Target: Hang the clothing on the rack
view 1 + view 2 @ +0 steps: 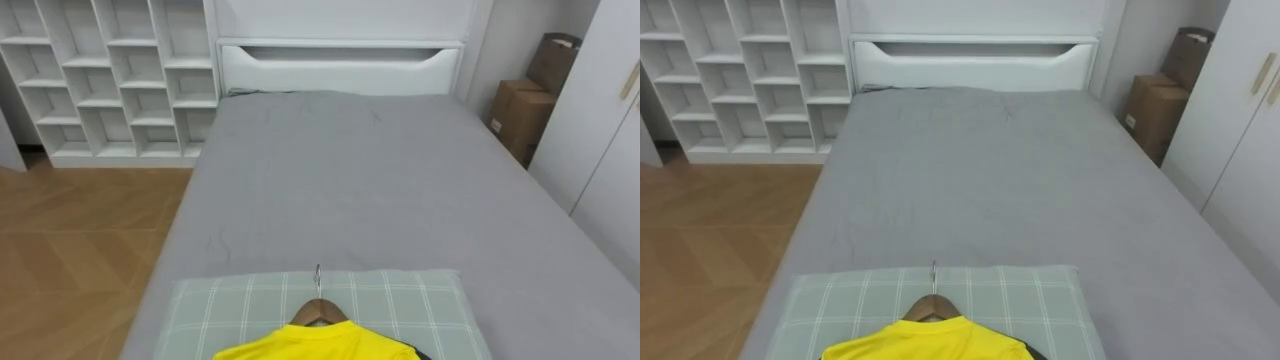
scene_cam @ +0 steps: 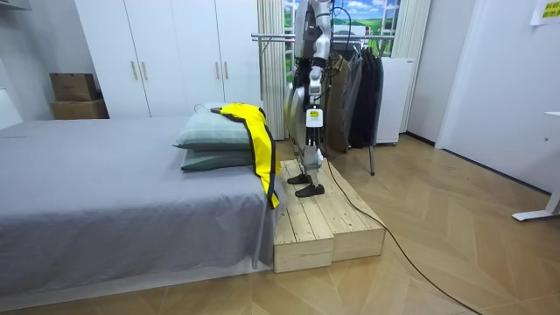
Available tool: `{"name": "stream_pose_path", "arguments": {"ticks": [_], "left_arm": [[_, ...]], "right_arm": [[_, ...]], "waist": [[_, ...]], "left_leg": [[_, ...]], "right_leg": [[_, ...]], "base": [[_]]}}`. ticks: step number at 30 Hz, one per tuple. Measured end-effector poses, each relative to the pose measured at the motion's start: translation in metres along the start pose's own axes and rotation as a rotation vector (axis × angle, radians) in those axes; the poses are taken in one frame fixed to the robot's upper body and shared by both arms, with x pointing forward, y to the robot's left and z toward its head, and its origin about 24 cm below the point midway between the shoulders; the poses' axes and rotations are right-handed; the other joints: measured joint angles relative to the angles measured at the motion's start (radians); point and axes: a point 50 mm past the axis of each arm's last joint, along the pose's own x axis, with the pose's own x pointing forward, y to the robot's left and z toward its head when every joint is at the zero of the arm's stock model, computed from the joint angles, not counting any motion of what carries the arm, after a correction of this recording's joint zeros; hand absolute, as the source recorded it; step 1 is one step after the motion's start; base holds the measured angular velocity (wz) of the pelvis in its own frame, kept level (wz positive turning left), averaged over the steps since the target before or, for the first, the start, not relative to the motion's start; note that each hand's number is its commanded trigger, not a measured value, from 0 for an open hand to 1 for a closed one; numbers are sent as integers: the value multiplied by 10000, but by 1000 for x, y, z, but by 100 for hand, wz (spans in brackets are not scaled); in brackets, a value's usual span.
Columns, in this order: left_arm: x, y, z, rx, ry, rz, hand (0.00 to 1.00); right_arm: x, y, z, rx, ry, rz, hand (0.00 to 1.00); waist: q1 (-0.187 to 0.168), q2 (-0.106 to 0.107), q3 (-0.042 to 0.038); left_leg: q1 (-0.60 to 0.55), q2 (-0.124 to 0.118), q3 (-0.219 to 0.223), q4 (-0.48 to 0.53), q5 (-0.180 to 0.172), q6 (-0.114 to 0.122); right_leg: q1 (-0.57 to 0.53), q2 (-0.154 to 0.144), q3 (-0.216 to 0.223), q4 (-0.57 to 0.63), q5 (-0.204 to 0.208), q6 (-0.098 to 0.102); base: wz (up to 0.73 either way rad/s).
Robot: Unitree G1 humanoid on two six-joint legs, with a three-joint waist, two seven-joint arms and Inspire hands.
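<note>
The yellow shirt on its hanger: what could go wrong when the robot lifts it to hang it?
The yellow shirt droops over the bed edge, so it might slip off the hanger when lifted. The robot stands on a raised wooden platform; turning toward the clothes rack could mean a misstep at its edge.

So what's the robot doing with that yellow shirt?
Nothing is holding the shirt right now. It sits on a hanger on top of the pillows at the end of the bed, with part of it hanging down over the edge. The robot stands on a wooden platform beside the bed, looking down at it, left hand down by its side. The clothes rack is just behind it.
</note>
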Motion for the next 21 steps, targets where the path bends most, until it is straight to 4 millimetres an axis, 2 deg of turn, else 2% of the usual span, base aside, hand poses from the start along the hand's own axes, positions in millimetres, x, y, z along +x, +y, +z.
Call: {"name": "stream_pose_path", "arguments": {"ticks": [21], "left_arm": [[0, 1, 2, -183, -114, 98, 0]], "right_arm": [[0, -1, 3, 24, 1, -46, 0]], "waist": [[7, -74, 5]], "left_leg": [[12, -82, 0, 14, 0, 1]], "right_leg": [[22, -23, 98, -2, -183, -2]], "base": [[0]]}}
